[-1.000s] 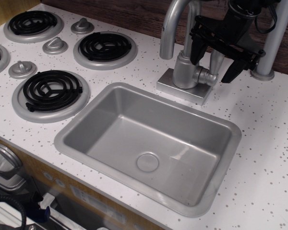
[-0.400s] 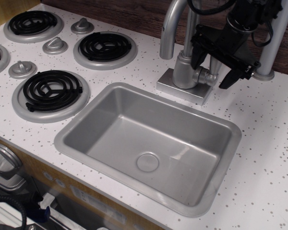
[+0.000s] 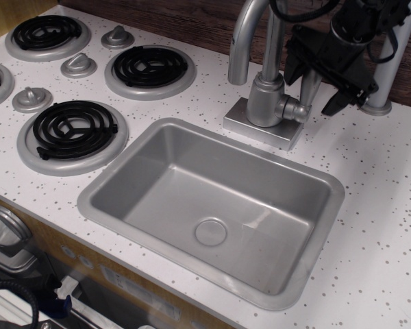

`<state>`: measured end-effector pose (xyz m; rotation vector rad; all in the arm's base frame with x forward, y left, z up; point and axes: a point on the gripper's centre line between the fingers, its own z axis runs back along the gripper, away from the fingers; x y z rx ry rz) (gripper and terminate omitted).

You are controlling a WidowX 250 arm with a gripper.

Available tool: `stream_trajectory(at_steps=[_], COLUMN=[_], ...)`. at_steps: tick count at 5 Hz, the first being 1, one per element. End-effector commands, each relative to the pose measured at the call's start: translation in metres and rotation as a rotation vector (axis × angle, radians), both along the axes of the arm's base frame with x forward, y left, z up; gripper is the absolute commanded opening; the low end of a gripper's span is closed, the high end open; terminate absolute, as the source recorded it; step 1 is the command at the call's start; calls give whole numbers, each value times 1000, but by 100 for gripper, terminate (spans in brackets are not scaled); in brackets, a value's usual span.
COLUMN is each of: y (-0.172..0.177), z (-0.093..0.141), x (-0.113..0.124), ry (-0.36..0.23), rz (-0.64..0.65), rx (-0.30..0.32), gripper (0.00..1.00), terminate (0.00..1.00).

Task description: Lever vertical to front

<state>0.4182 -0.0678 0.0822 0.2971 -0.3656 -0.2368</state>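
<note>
The lever (image 3: 309,92) is a small flat silver paddle standing upright on a short stub (image 3: 296,110) at the right side of the grey faucet body (image 3: 266,99). My black gripper (image 3: 314,86) hangs over it at the upper right. It is open, with one finger (image 3: 293,67) left of the paddle and the other finger (image 3: 334,101) to its right. The paddle's top is hidden behind the gripper body. I cannot tell if a finger touches the paddle.
The tall curved spout (image 3: 243,38) rises just left of the gripper. A grey post (image 3: 387,65) stands close on its right. The sink basin (image 3: 216,205) lies in front. Stove burners (image 3: 149,67) and knobs (image 3: 79,65) are at the left. A dark wood wall is behind.
The gripper has shifted to the right and slightly up, staying open around the lever. The lever still stands upright.
</note>
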Motion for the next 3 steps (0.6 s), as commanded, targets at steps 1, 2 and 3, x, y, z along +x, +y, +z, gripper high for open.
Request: stream_trajectory(at_steps=[1,2,3], y=[-1,-1,-2], z=[29,28,26], x=[14,18,20], ry=[-84,-72,-48], rz=[-26,-28,-18], rx=[-12,-10,-16], gripper=[100,100,0], terminate=[0,0,0])
